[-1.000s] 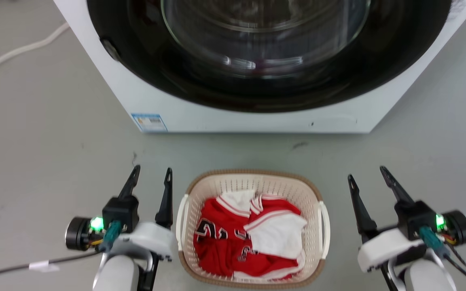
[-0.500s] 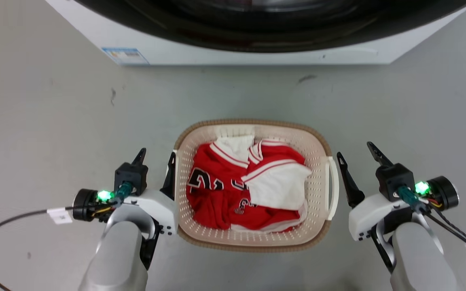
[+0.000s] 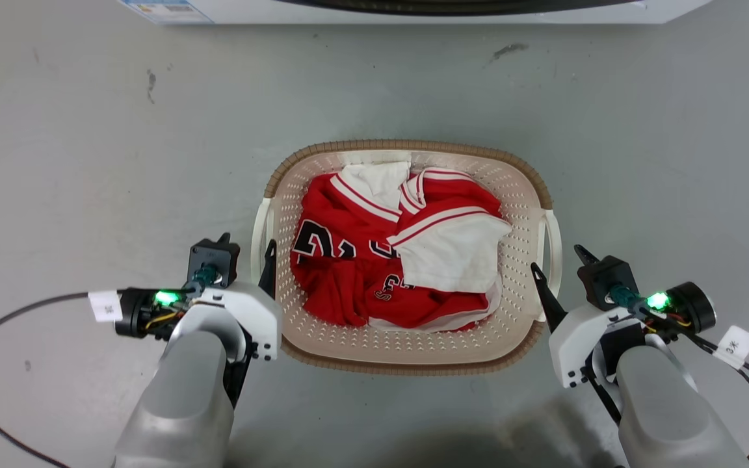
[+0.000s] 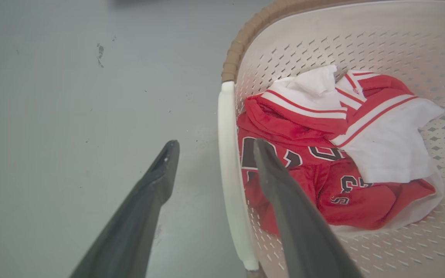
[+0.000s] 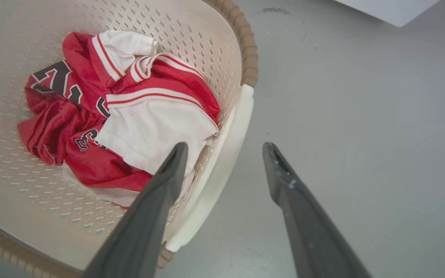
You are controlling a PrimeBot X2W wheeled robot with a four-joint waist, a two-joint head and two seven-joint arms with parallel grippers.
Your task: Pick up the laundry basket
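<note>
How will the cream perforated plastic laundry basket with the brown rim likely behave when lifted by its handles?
Probably stiff: the cream perforated plastic laundry basket holds its moulded shape. Likely light: its load is crumpled red-and-white clothing. With the left claw and right claw open astride opposite white loop handles, it should lift level; uneven lifting might tip it.
</note>
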